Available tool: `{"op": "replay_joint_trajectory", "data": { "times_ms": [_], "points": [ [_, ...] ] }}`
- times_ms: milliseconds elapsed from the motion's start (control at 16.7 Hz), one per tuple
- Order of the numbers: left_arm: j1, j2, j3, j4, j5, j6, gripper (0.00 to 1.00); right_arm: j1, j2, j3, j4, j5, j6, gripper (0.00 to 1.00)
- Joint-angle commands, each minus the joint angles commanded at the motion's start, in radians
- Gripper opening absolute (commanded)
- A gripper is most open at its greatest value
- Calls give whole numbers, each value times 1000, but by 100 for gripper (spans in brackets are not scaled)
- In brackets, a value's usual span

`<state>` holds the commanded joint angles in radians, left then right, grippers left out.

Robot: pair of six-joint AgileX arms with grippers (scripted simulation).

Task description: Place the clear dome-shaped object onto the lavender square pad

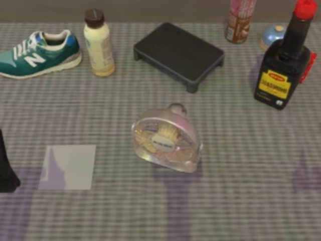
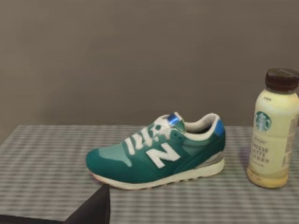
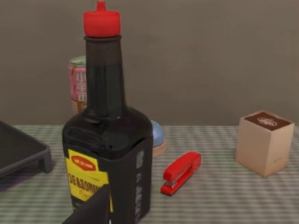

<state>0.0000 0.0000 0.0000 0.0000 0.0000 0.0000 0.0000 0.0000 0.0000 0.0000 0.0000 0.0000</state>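
The clear dome-shaped object [image 1: 167, 142] lies near the middle of the table. It holds yellowish contents, has a white oval label, and its small knob [image 1: 176, 108] points to the far side. The lavender square pad [image 1: 67, 167] lies flat at the front left, well apart from the dome. My left gripper [image 1: 7, 168] sits at the table's left edge, just left of the pad, touching nothing; its wrist view shows only a dark part of it [image 2: 93, 207]. My right gripper [image 3: 93, 205] is outside the top view; only a dark part of it shows in the right wrist view. Neither wrist view shows the dome or the pad.
Along the back stand a teal shoe [image 1: 40, 53], a cream drink bottle [image 1: 99, 45], a raised dark grey tray [image 1: 178, 54], a can [image 1: 239, 21], a small blue-white dome [image 1: 273, 35] and a dark sauce bottle [image 1: 282, 63]. A red stapler [image 3: 181, 171] and a beige box [image 3: 264, 142] lie beyond the sauce bottle.
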Motion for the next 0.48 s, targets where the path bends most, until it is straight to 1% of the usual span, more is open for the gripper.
{"op": "replay_joint_trajectory", "data": {
  "times_ms": [240,480],
  "points": [
    [-14,28,22,-24,5,16,100,0,0,0,0,0,0,100],
    [-86,197,163,-164,26,110,100,0,0,0,0,0,0,100]
  ]
}}
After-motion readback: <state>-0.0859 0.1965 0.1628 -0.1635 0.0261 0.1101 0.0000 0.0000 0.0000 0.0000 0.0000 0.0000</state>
